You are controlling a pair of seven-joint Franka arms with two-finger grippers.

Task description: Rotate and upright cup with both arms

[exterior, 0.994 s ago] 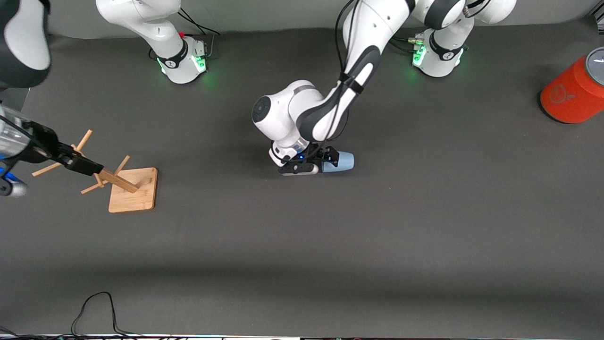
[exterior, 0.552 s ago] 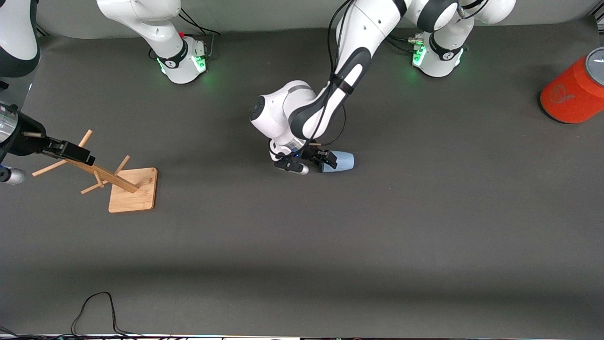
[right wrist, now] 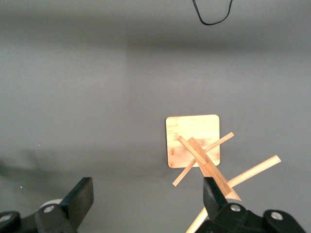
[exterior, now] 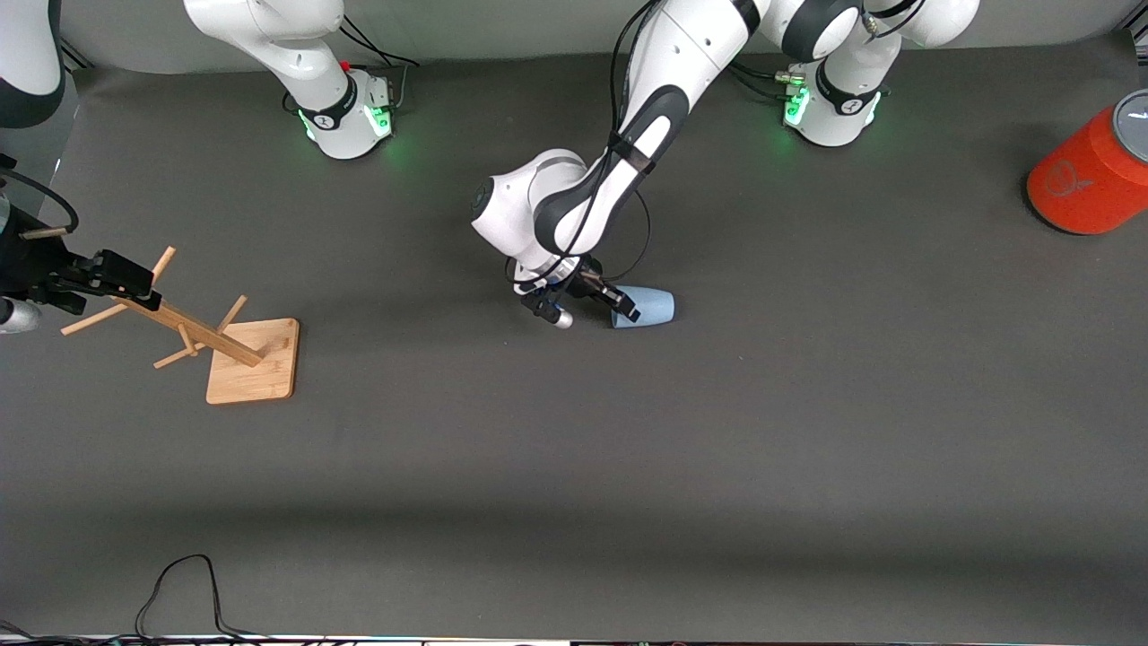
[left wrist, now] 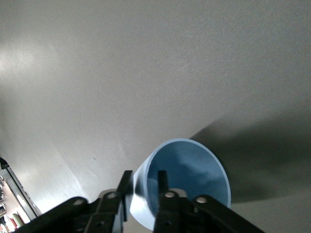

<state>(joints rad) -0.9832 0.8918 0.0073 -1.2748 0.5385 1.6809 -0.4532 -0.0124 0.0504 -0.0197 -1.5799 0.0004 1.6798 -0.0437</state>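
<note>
The pale-blue cup (exterior: 647,307) (left wrist: 182,182) lies on its side mid-table, rim between closing black fingers (left wrist: 163,187).

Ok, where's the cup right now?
The cup lies on its side mid-table in the front view, the left claw closing on its rim, one finger inside; the orange can stands toward the left arm's end.

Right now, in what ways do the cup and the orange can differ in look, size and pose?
The cup is small and pale blue; the orange can is much larger. The cup lies on its side mid-table, its rim wall between the left gripper's closing fingers, one finger inside; the orange can stands untouched at the left arm's end. The cup is open-mouthed; the orange can has a grey lid. Both are round.
</note>
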